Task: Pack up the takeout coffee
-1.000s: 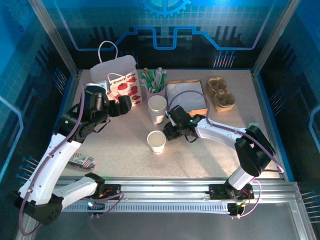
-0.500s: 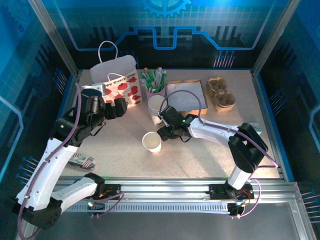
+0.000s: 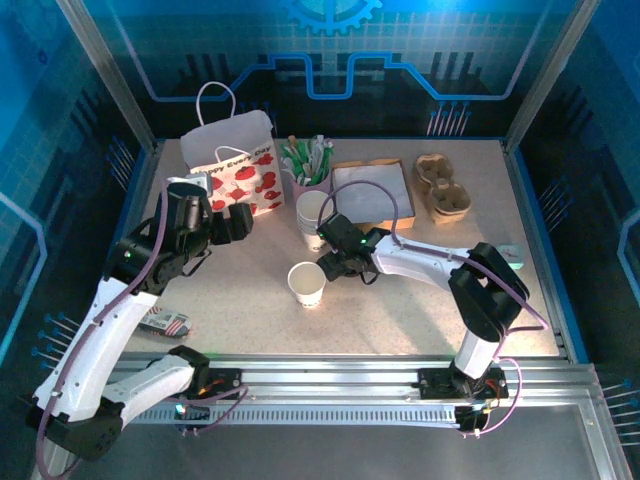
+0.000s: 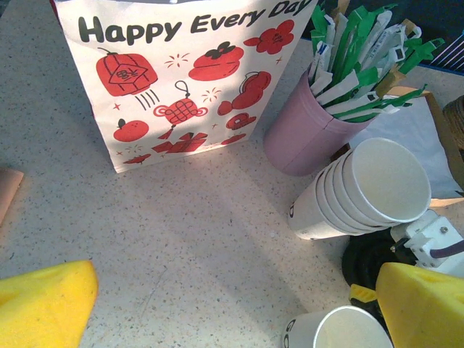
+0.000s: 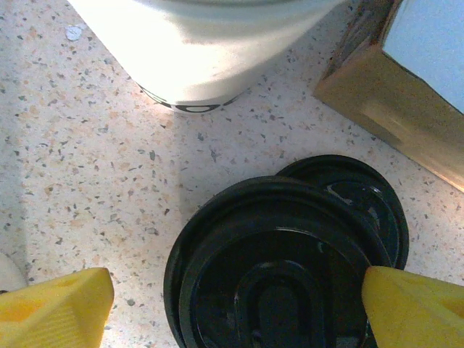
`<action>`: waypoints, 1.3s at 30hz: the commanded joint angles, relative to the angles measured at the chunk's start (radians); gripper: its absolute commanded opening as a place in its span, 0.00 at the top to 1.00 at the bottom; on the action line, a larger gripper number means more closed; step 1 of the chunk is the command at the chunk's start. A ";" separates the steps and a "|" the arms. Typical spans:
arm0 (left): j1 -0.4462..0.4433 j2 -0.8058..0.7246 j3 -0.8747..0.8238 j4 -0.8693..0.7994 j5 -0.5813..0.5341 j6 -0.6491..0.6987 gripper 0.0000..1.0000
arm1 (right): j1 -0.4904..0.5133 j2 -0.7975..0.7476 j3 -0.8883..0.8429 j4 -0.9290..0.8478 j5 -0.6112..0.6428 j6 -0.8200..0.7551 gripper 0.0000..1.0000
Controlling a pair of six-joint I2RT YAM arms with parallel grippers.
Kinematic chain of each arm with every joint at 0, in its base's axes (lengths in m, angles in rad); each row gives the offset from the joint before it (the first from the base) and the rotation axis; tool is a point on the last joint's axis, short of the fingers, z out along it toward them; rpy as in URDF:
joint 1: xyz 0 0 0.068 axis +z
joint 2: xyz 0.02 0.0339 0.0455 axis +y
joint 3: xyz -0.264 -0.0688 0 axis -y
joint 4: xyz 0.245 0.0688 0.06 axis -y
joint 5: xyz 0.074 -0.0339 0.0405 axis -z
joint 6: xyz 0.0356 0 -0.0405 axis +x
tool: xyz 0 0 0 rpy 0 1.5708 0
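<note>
White tapered paper cup (image 3: 306, 283), lidless, stands mid-table just beside the right gripper (image 5: 239, 304), whose jaws are spread wide around stacked round black plastic lids (image 5: 283, 246) and grip nothing. The left gripper (image 4: 235, 308) is wide apart and empty, facing the red-printed white paper gift bag (image 4: 181, 72). Beside the bag a pink cup (image 4: 308, 134) holds green-white sticks, and nested white cups (image 4: 370, 192) stand next to it.

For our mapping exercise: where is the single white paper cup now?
In the top view, the single white paper cup stands lidless, just in front of the stack of nested white cups and left of the right hand.
</note>
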 commanded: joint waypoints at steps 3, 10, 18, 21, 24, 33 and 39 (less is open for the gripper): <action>0.010 -0.003 -0.010 0.000 -0.009 0.021 0.01 | -0.008 0.009 0.008 -0.037 0.022 0.009 0.10; 0.012 -0.009 -0.018 0.002 -0.010 0.021 0.01 | -0.065 -0.037 -0.026 -0.033 -0.004 0.033 0.12; 0.015 -0.005 -0.016 0.006 -0.009 0.022 0.01 | -0.112 -0.080 -0.059 -0.019 -0.078 0.058 0.13; 0.016 -0.005 -0.013 0.005 -0.005 0.021 0.01 | -0.126 -0.097 -0.057 -0.027 -0.092 0.068 0.12; 0.016 -0.006 -0.013 0.001 -0.005 0.021 0.01 | -0.170 -0.128 -0.063 -0.036 -0.143 0.101 0.13; 0.018 -0.011 -0.020 -0.004 -0.008 0.021 0.01 | -0.229 -0.147 -0.112 -0.019 -0.202 0.147 0.12; 0.018 -0.010 -0.020 -0.004 -0.004 0.016 0.01 | -0.238 -0.136 -0.131 0.007 -0.230 0.153 0.14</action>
